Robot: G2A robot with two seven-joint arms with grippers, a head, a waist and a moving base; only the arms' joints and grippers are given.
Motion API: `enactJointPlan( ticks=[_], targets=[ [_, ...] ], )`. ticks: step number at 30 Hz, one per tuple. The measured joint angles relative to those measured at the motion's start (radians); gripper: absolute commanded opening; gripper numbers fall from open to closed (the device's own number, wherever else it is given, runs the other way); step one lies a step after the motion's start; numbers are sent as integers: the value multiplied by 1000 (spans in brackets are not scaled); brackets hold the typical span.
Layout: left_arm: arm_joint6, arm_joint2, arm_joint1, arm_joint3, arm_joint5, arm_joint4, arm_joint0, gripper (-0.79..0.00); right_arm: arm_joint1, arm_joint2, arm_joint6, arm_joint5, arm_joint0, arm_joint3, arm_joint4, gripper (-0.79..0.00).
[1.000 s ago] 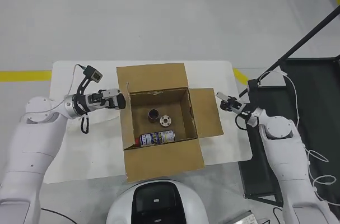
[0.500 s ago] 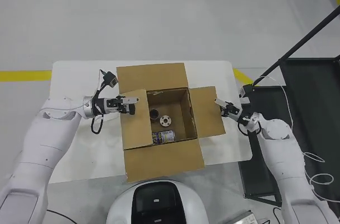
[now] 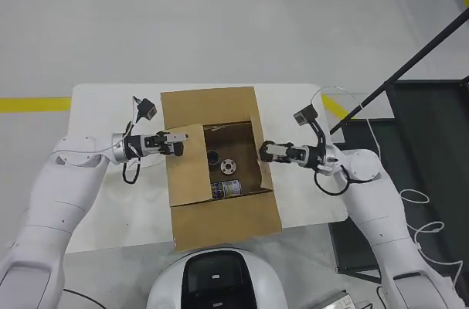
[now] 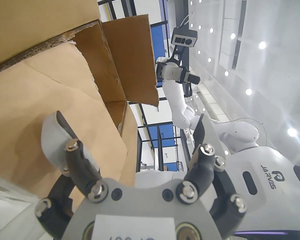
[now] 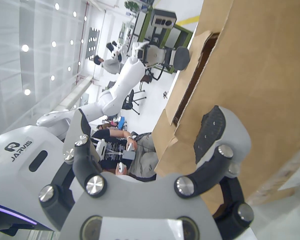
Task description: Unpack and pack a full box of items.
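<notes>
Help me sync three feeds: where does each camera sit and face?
Top view: above the arms, looking down at the table and open box; left end effector and right end effector at opposite flaps.
Left wrist view: on that wrist, looking along the open left end effector at the box's side; right arm beyond.
Right wrist view: on that wrist, looking along the open right end effector at the box's other side; left arm beyond.
Shared: the box in all; each wrist view shows the other arm.
</notes>
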Motion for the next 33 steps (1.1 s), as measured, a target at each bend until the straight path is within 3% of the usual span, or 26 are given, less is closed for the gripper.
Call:
enactJointPlan(
  ticks=[9, 23, 28, 33],
  targets=[
    [-21, -18, 14, -38, 17, 37, 20, 0, -15, -151, -109, 52, 74, 2, -296, 0],
    [-30, 3, 15, -49, 64, 103, -22, 0, -2, -172, -135, 86, 71, -39, -433, 0],
    [-32, -76, 32, -16, 62, 45, -56, 0, 1, -174, -142, 88, 67, -50, -429, 0],
    [-41, -161, 56, 9, 55, 5, -63, 0, 16, -102, -99, 56, 41, -80, -282, 0]
  ],
)
